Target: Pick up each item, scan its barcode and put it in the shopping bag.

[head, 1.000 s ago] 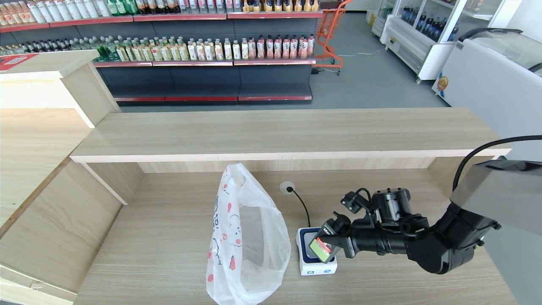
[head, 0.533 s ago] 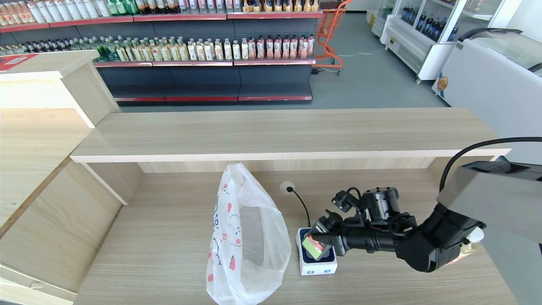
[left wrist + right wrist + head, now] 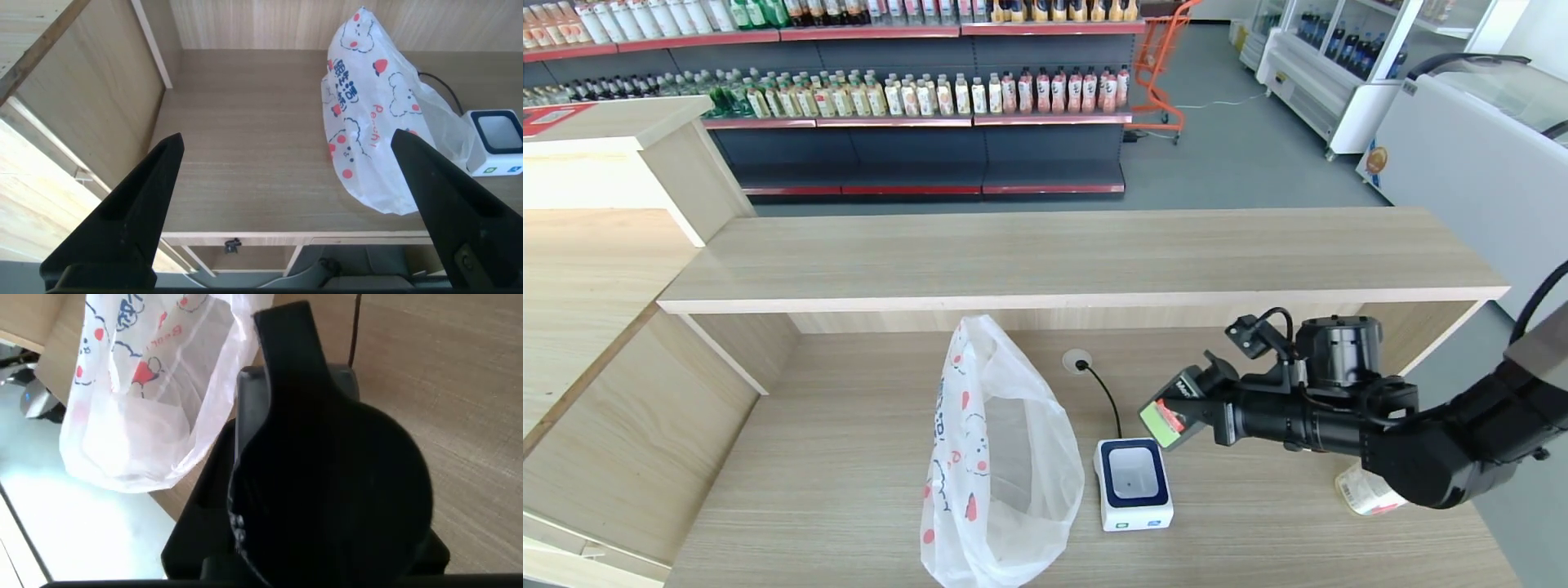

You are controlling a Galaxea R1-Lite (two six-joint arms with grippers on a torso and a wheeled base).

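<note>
In the head view the right gripper (image 3: 1176, 408) is clamped on a small green-and-red packet (image 3: 1159, 423), raised off the counter (image 3: 849, 457) near the scanner (image 3: 1134, 482) but to its right, not over its window. The shopping bag (image 3: 996, 457) stands open just left of the scanner and looks empty through its thin plastic. A second item (image 3: 1364, 492) lies on the counter under the right arm. So bagging seems barely begun, and whether this packet has been scanned cannot be told. In the left wrist view the left gripper (image 3: 286, 143) is spread wide and empty above the counter, with the bag (image 3: 368, 139) and scanner (image 3: 498, 135) beyond it. The right wrist view looks past the gripper's dark body to the bag's mouth (image 3: 139, 400), the likely next stop.
</note>
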